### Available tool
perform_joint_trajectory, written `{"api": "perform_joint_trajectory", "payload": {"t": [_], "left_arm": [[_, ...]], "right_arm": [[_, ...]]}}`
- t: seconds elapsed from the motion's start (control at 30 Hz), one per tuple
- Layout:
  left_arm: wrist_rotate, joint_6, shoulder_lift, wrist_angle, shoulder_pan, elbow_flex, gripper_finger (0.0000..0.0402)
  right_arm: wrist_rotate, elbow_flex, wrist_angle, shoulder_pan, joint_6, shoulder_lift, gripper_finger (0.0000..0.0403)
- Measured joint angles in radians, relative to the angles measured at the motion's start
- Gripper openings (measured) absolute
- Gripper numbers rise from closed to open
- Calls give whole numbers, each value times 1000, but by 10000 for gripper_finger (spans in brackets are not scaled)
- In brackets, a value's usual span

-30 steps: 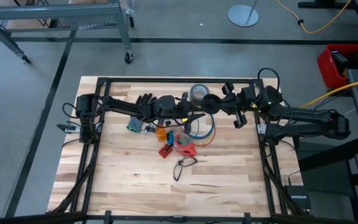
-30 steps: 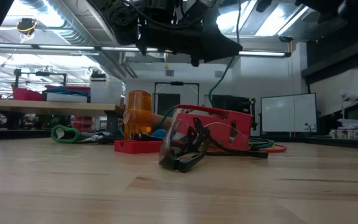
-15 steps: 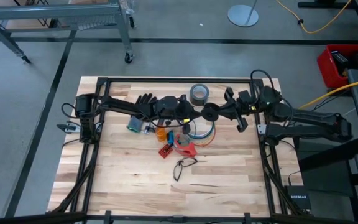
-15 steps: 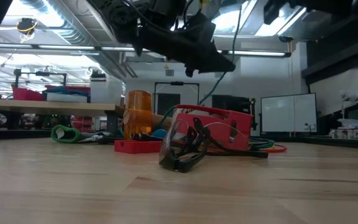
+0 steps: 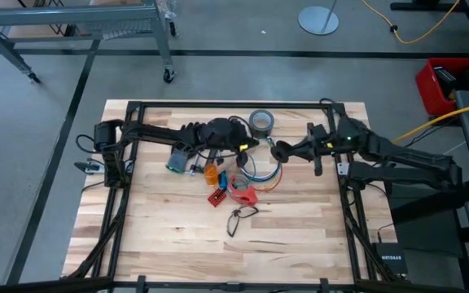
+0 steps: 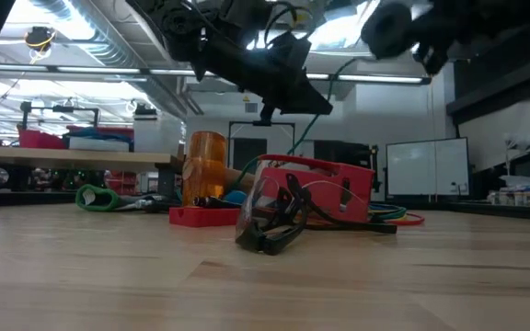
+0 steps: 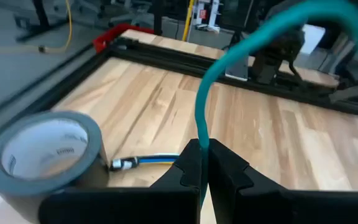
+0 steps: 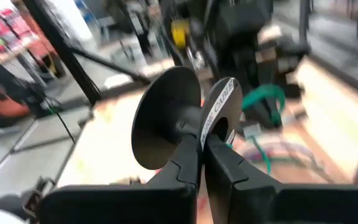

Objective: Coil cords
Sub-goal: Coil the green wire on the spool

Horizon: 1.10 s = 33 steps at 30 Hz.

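Observation:
A loose loop of blue, white and orange cords (image 5: 265, 172) lies flat on the table between my grippers; it also shows in the low view (image 6: 396, 217). My left gripper (image 5: 247, 146) is shut on a teal cable (image 7: 211, 81), above the table by the loop's left side. My right gripper (image 5: 288, 151) is shut on a black spool (image 8: 166, 118) with two discs and a white label, raised above the loop's far right. The teal cable arcs up from the left gripper toward the right arm; its far end is hidden. My left gripper pinches the teal cable (image 7: 200, 138) between its two fingertips. The cable rises from the fingers and curves over toward the right arm, clear of the table. In the low view it hangs slack in a curve (image 6: 313, 115). My right gripper pinches the labelled disc of the spool at its rim (image 8: 211, 129) between its two fingers. The spool is lifted clear of the table, its axis about level, its discs on edge.
A grey roll of duct tape (image 5: 260, 122) stands at the far side, close to the left gripper (image 7: 42, 149). An orange cylinder (image 5: 210, 172), red parts (image 5: 241, 192), safety glasses (image 5: 239, 216) and a grey-green object (image 5: 177, 163) lie near the loop. Bare wood lies toward the near edge.
My right gripper has carried the spool toward the table's near edge and turned it, and it now shows at the top right of the low view. My left gripper has tipped its fingers downward and closed on the teal cable. The loop on the table has stayed put.

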Motion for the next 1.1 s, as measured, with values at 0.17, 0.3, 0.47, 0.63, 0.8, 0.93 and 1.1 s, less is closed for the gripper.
{"api": "perform_joint_trajectory", "payload": {"t": [0.17, 0.3, 0.47, 0.63, 0.8, 0.93, 1.1], "left_arm": [[33, -57, 0, 1, 18, 0, 1], [70, -92, 0, 1, 21, 0, 1], [142, -155, 0, -2, 21, 0, 1], [196, -212, 0, -9, 23, 0, 1], [210, -237, 0, -11, 20, 0, 1], [210, -238, 0, -10, 9, 0, 1], [209, -229, 0, -11, -6, 0, 1]], "right_arm": [[17, 0, -57, 0, 0, 78, 12], [91, 0, -62, 0, 1, 161, 12], [223, 0, -59, 0, 21, 265, 12], [298, 0, -32, 0, 62, 353, 12], [322, 0, 115, 0, 106, 432, 12], [339, 0, 265, 0, 136, 478, 12], [455, 22, 335, 0, 151, 494, 12]]}}
